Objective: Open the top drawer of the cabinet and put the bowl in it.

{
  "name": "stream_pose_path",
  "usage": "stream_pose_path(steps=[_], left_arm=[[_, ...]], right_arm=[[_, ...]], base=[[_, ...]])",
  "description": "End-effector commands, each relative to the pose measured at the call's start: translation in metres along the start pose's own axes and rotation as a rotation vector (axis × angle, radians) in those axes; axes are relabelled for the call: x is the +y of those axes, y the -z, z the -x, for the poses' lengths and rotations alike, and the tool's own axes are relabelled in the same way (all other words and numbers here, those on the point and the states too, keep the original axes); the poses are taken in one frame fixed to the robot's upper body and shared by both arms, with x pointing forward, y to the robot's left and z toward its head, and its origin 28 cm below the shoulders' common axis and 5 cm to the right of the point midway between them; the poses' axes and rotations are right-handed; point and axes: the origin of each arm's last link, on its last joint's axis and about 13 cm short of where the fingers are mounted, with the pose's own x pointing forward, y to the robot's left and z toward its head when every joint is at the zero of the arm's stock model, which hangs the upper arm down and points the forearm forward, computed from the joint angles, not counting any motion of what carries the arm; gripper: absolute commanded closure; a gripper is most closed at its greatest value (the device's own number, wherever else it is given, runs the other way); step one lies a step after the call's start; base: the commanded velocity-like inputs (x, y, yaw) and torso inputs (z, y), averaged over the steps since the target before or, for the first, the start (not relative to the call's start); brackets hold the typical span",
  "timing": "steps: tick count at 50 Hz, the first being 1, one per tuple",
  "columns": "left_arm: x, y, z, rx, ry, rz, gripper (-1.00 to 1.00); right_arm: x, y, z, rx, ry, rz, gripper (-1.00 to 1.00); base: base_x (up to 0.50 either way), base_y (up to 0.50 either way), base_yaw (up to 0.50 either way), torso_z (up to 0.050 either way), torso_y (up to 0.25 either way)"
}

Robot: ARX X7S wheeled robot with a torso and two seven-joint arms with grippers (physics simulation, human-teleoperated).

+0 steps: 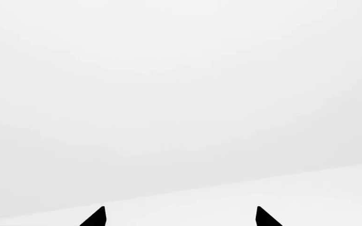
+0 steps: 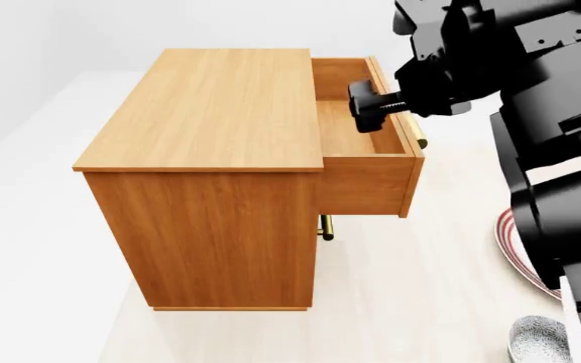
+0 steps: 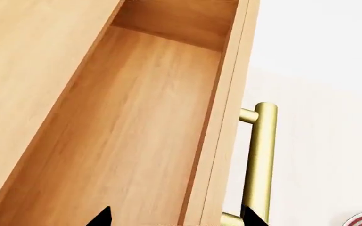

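While the top drawer stood pulled out of the cabinet, the right claw hung over its front edge, just above the brass handle; its tips sat apart in the wrist view, pinching nothing. The drawer's inside was bare wood. The bowl lay on the pale surface well apart from the cabinet, near a red-ringed plate (mostly hidden by the arm). The left claw was spread too, facing blank white.

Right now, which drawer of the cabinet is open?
The top drawer, pulled out with its bare inside showing; below it only another drawer's brass handle shows.
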Motion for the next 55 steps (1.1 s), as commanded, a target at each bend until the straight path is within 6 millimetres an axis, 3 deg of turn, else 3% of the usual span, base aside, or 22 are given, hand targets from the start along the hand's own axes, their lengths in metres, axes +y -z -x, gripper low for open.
stream_pose_path(steps=[1, 13, 34, 55], left_arm=[[0.000, 0.001, 0.000, 0.000, 0.001, 0.006, -1.00], [0.000, 0.001, 0.000, 0.002, 0.001, 0.011, -1.00], [-0.001, 0.001, 0.001, 0.007, 0.006, 0.019, -1.00], [-0.002, -0.003, 0.001, 0.011, 0.012, 0.022, -1.00]], right_arm=[[-0.007, 0.003, -0.004, 0.023, 0.102, 0.052, -1.00], [-0.014, 0.005, -0.005, 0.043, 0.190, 0.084, -1.00], [-0.043, 0.014, 0.002, 0.097, 0.502, 0.149, -1.00], [-0.070, 0.023, 0.015, 0.172, 0.666, 0.172, -1.00]], base=[[0.00, 0.00, 0.00, 0.000, 0.000], [0.00, 0.00, 0.00, 0.000, 0.000], [0.00, 0.00, 0.00, 0.000, 0.000], [0.00, 0.00, 0.00, 0.000, 0.000]])
